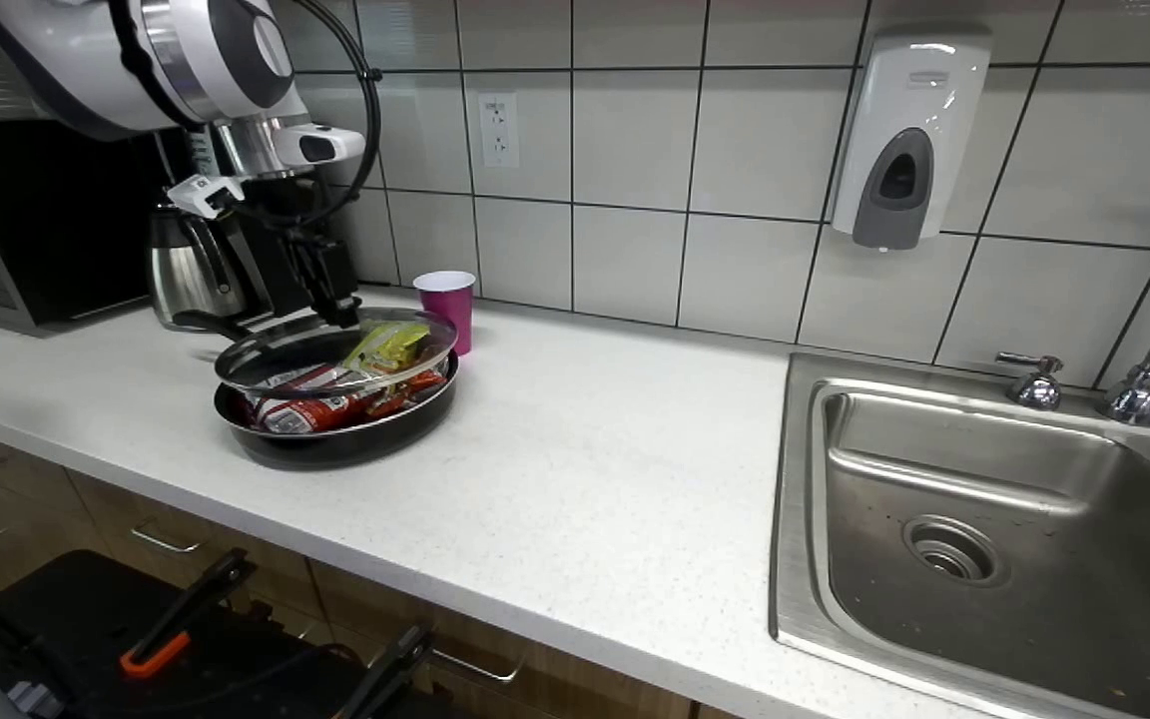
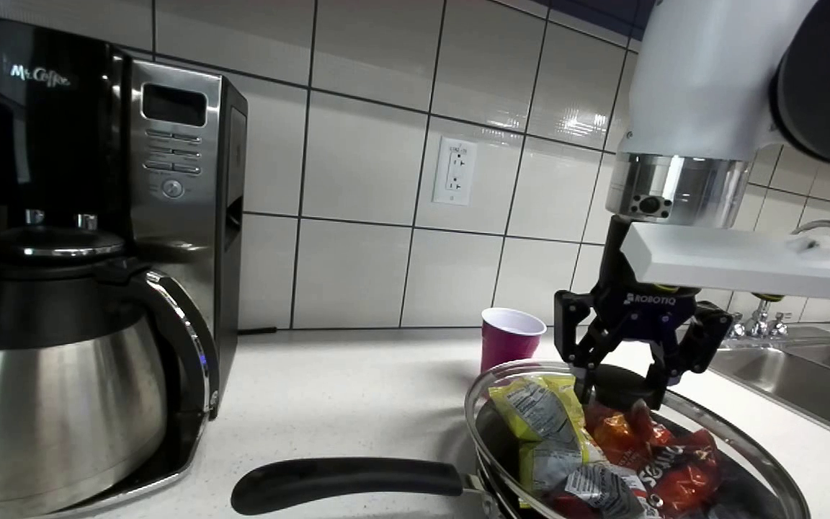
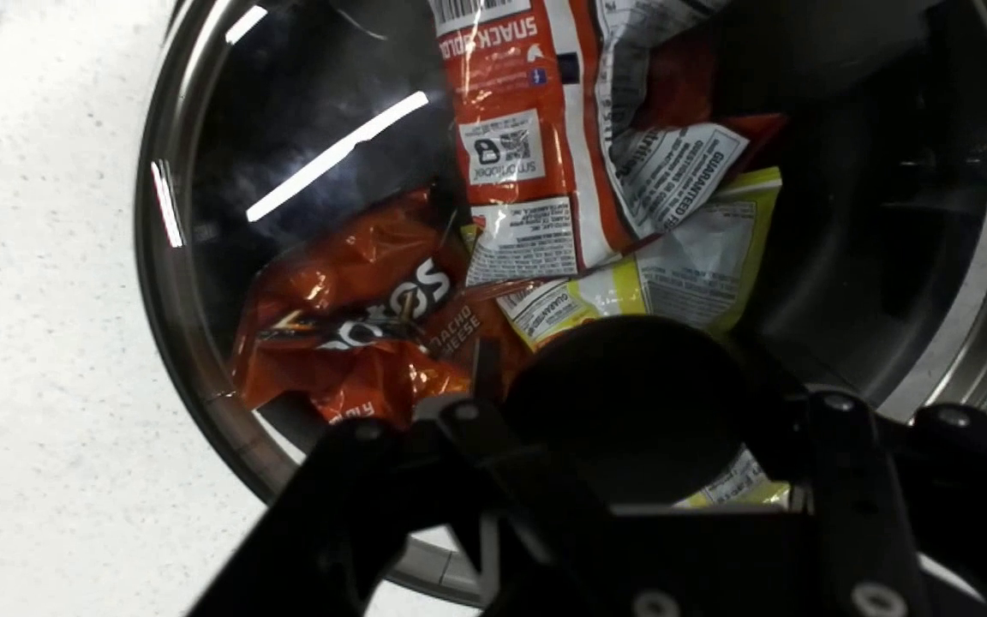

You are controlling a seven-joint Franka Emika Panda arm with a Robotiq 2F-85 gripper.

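Lid knob [image 2: 621,382] sits at six o'clock below the gripper [image 2: 620,398], seemingly clasped in it. Pan handle [image 2: 346,476] lies toward eight.

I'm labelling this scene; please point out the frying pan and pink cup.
Frying pan [image 1: 345,452], in an exterior view: on its outer wall.
Pink cup [image 2: 506,349], in an exterior view: on its outer side.
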